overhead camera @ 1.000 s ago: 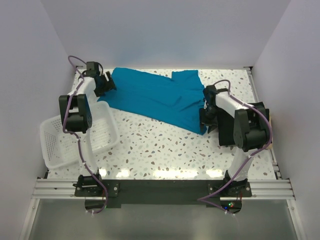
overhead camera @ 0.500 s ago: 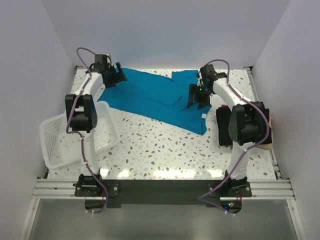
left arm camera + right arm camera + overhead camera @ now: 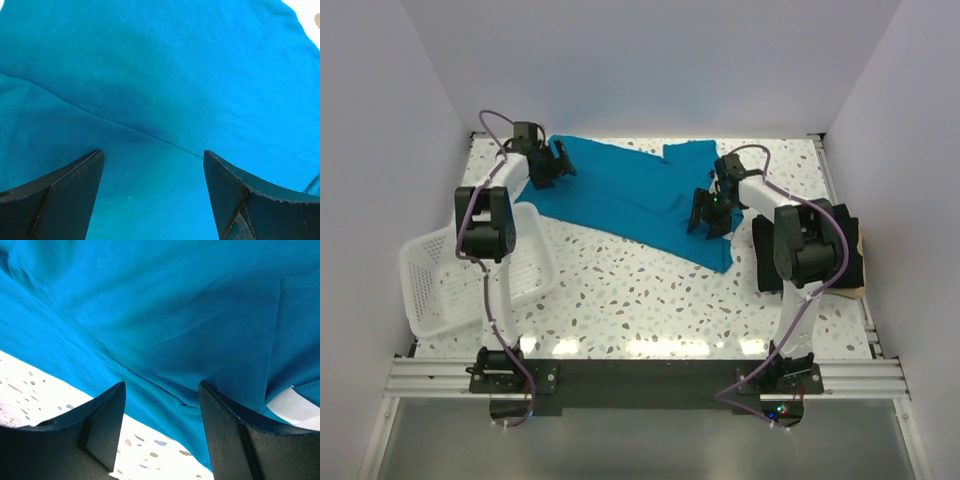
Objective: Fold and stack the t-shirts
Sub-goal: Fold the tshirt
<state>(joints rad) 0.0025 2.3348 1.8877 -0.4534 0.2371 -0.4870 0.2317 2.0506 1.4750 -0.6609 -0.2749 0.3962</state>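
Note:
The teal-blue t-shirt (image 3: 630, 195) lies spread across the back of the table, with a fold line along it. My left gripper (image 3: 557, 166) is open just above its left part; in the left wrist view the cloth (image 3: 160, 75) fills the frame between the spread fingers (image 3: 152, 167). My right gripper (image 3: 705, 214) is open over the shirt's near right edge. In the right wrist view its fingers (image 3: 162, 390) straddle that edge (image 3: 165, 340), and a white label (image 3: 295, 407) shows. The black t-shirt (image 3: 852, 262) lies at the far right, mostly hidden by the right arm.
A white mesh basket (image 3: 445, 290) stands at the left edge, beside the left arm. The speckled table top (image 3: 640, 300) stretches in front of the teal shirt. White walls close in the back and both sides.
The right gripper has moved away from me and to the left, over the shirt's near right edge. The left gripper has come down slightly onto the shirt's left part. The shirt lies as before.

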